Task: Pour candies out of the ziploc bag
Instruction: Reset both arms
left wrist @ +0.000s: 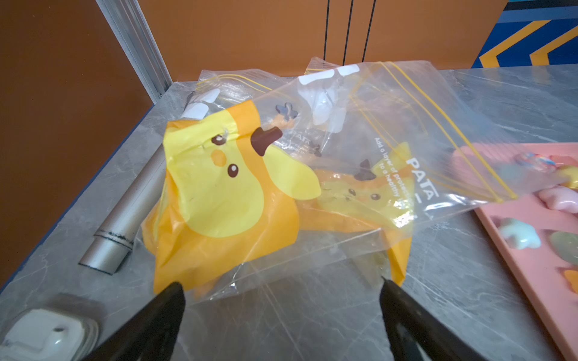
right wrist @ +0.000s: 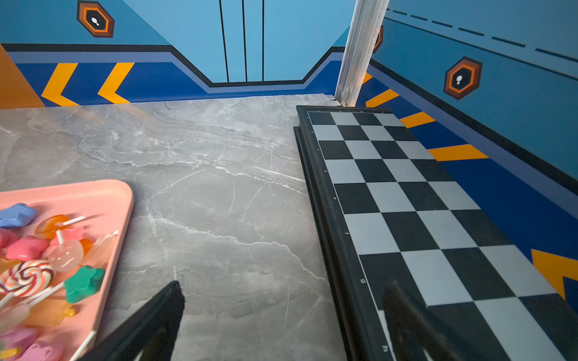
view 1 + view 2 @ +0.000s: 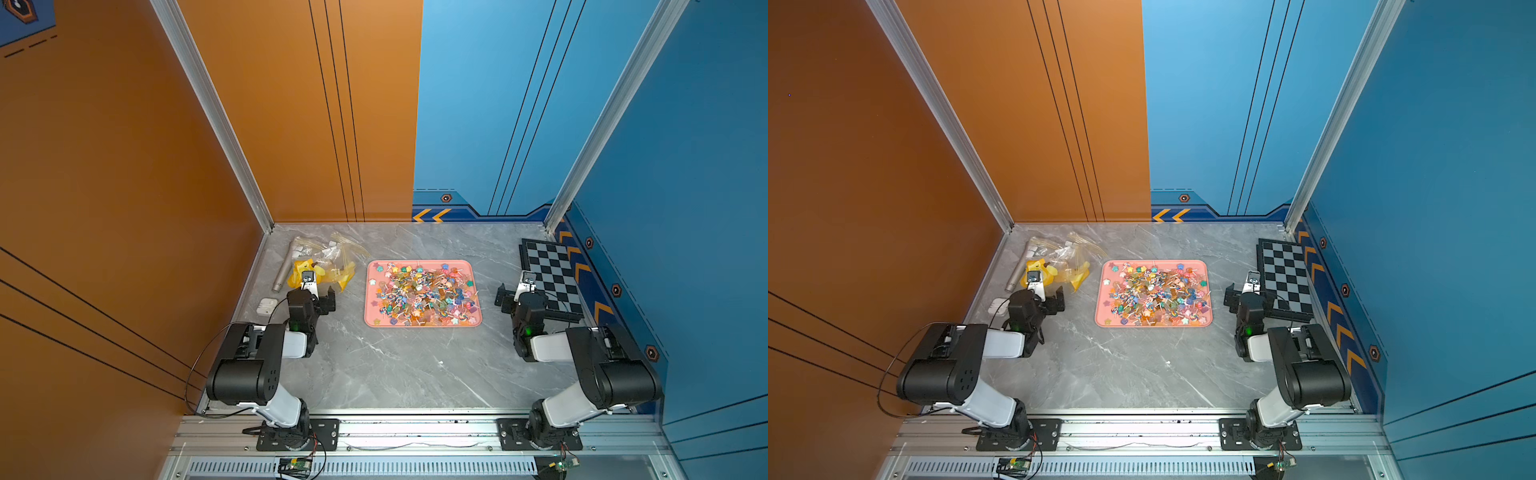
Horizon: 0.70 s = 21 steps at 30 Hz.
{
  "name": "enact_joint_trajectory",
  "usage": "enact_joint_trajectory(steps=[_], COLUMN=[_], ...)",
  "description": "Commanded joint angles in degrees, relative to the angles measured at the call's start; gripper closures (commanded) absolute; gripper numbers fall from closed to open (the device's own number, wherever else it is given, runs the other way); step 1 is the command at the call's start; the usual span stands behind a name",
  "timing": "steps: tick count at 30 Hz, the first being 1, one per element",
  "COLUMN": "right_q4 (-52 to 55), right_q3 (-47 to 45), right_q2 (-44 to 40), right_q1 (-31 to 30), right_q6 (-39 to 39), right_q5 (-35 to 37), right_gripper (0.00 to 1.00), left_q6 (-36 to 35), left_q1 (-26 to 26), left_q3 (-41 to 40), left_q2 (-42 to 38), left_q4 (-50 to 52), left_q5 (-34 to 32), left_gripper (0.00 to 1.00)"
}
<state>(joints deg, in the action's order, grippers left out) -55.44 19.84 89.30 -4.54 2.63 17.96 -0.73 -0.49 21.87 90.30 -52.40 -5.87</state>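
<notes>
Though the table (image 3: 395, 365) carries a fair spread of things, the job looks all but finished. The pink tray (image 3: 424, 325) sits mid-table and holds the candies (image 3: 424, 293) in one dense heap, stars and stick lollipops mixed. I see none loose on the table around it. The chequered board (image 2: 406, 203) lies along the right wall, well apart from the tray.

The bag (image 1: 281, 175) lies slack on the table at the far left, just beside the tray's left rim. No candies show through its clear film; only a printed yellow-and-orange duck colours it. So the pouring reads as done, and all that may be left is a check that nothing clings in a fold.

The bag's long axis runs across the table, from the left wall toward the tray. Its crumpled bottom is at the wall end, and the zip mouth, marked by thin yellow lines, points at the tray. In the left wrist view a mouth corner overlaps the tray's rim, but I cannot tell whether it touches or floats above. A second bag (image 1: 219, 84) with white patches lies behind it.

The left jaws stand wide apart and empty, just short of the bag's near edge. The right jaws are also wide apart and empty, over bare table between tray and board. A grey tube (image 1: 125, 218) and a white case (image 1: 47, 337) lie left of the bag.
</notes>
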Motion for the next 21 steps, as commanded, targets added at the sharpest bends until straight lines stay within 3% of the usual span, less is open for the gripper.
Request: enact_joint_trajectory(steps=[1, 21], right_q4=[1.3, 1.3], right_q3=[0.47, 0.47], right_q2=[-0.66, -0.7], right_q1=[0.23, 0.23], right_q6=[0.79, 0.76], right_q5=[-0.66, -0.64], right_gripper=[0.0, 0.0], left_q6=[0.42, 0.73], left_q1=[-0.39, 0.23], left_q3=[0.06, -0.04], left_q2=[-1.14, -1.11], left_q4=[0.63, 0.63], left_q5=[0.32, 1.49], left_gripper=[0.02, 0.02])
